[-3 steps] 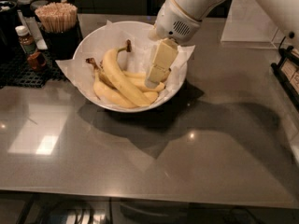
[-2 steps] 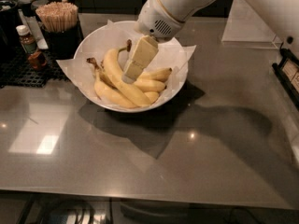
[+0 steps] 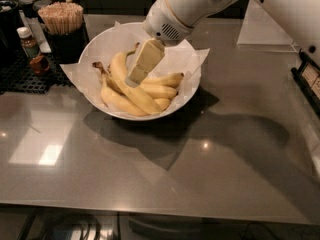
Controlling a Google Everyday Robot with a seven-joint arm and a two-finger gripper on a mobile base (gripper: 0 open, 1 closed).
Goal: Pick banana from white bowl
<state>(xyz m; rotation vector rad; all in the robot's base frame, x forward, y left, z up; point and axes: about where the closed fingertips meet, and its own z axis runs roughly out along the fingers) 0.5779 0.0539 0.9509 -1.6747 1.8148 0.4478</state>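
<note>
The white bowl [image 3: 106, 43], lined with white paper, stands on the grey counter at the back left of centre. Several yellow bananas lie in it. The banana [image 3: 143, 99], the longest and thickest, curves from the bowl's back left to its front. My gripper [image 3: 134, 78] hangs from the white arm at the top and reaches down into the bowl. Its cream tip is just above the banana's middle, and I cannot tell whether it touches. The gripper covers part of the banana.
A dark cup of wooden sticks [image 3: 62, 20] stands behind the bowl on the left. A small sauce bottle [image 3: 29, 45] is on a black mat [image 3: 22, 76]. A white card stand [image 3: 265, 29] is at the back right, a dark box [image 3: 311, 79] at the right edge.
The gripper has moved left across the bowl, from its right side to over the long banana at the middle. The bananas have not moved.
</note>
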